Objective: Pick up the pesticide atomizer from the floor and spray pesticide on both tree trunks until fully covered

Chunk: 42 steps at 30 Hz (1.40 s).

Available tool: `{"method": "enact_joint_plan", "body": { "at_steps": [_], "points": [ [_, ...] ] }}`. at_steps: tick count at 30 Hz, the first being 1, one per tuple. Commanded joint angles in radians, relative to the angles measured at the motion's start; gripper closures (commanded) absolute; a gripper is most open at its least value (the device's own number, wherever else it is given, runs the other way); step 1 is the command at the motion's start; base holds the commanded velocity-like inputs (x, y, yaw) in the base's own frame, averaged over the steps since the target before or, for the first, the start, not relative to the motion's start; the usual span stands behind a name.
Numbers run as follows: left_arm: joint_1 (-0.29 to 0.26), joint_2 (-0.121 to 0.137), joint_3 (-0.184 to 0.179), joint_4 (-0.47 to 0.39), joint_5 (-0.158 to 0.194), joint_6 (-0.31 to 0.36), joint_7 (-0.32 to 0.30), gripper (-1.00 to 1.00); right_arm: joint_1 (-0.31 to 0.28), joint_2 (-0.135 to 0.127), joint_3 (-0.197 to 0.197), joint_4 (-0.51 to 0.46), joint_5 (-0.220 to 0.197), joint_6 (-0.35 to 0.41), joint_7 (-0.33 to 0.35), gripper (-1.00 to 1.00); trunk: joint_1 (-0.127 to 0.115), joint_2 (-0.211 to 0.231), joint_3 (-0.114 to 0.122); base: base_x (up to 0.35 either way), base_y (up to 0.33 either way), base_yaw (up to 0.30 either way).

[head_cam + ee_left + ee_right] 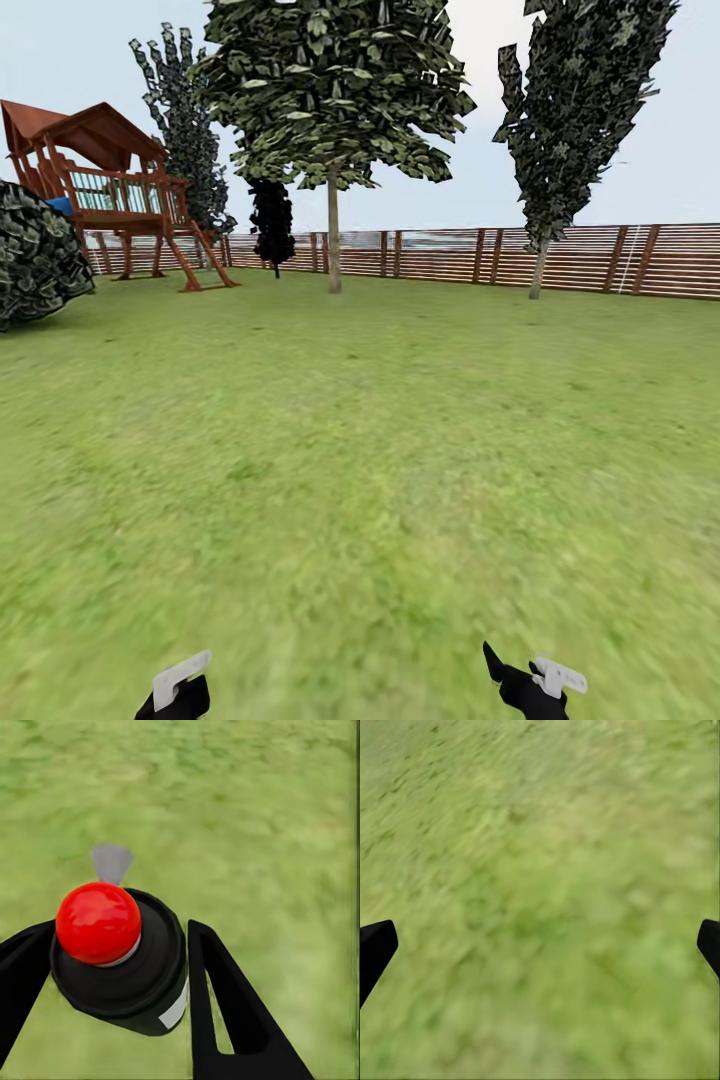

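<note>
While the robot faced across the garden's lawn [360,480], its left gripper [112,975] was closed around the pesticide atomizer [120,960], a black round body with a red ball on top and a small grey nozzle tip ahead of it; the two black fingers [225,1012] pressed against the body on either side, above blurred grass. In the head view the left gripper [178,692] sat at the lower edge of the picture, left of centre, with a pale part showing at its tip, though the atomizer itself could not be made out there. The right gripper [530,680] sat at the lower edge to the right, and in its wrist view its fingertips [375,949] stood wide apart at the picture's two sides with nothing but grass between them, so it was open and held nothing. Far across the lawn, before the brown slatted fence [580,258], stood a tree with a straight pale trunk [334,235] and a broad leafy crown, and well to its right a second tree [575,110] with a narrower crown and a slim trunk near the fence. A dark narrow tree [272,222] stood by the fence between the first trunk and a wooden playset [110,190] at the left, with a dark leafy bush [35,255] at the left edge.
</note>
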Motion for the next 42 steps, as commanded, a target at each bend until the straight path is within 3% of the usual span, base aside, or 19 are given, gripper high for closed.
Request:
{"method": "enact_joint_plan", "body": {
  "at_steps": [1,11,16,22,26,31,32,42],
  "points": [
    [0.0,0.0,-0.001,0.0,0.0,0.0,0.0,1.0,0.0,0.0,0.0,0.0,0.0,0.0,0.0,-1.0,0.0,0.0,0.0,0.307,-0.144,0.0],
    [0.0,0.0,0.0,0.0,0.0,0.0,-0.001,1.0,0.0,0.006,0.0,0.0,0.0,0.001,0.0,-1.0,0.0,0.0,0.0,0.307,-0.144,0.0],
    [-0.029,0.021,-0.001,-0.029,0.001,-0.028,-0.002,1.0,0.0,-0.009,0.002,0.0,0.006,-0.01,0.006,-1.0,0.0,0.0,0.0,0.0,0.0,0.0],
    [-0.064,0.025,-0.005,-0.064,-0.035,-0.06,0.0,1.0,0.0,-0.01,0.002,0.0,0.005,-0.009,0.003,-1.0,0.0,0.0,0.0,0.0,0.0,0.0],
    [-0.083,0.027,-0.005,-0.087,-0.037,-0.063,0.0,1.0,0.0,-0.009,0.002,0.0,0.005,-0.008,0.001,-1.0,0.0,0.0,0.0,0.063,0.0,0.0],
    [-0.083,0.028,-0.005,-0.115,-0.037,-0.063,0.0,1.0,0.0,-0.008,0.002,0.0,0.005,-0.008,0.001,-1.0,0.0,0.0,0.0,0.291,0.0,0.0],
    [-0.083,0.028,-0.005,-0.207,-0.037,-0.063,0.0,1.0,0.0,-0.008,0.002,0.0,0.006,-0.008,0.001,-1.0,0.0,0.0,0.0,0.326,0.0,0.0],
    [-0.082,0.028,-0.005,-0.207,-0.037,-0.063,0.0,1.0,0.0,-0.008,0.002,0.0,0.006,-0.008,0.0,-1.0,0.0,0.0,0.0,0.329,0.0,0.038]
  ]
}}
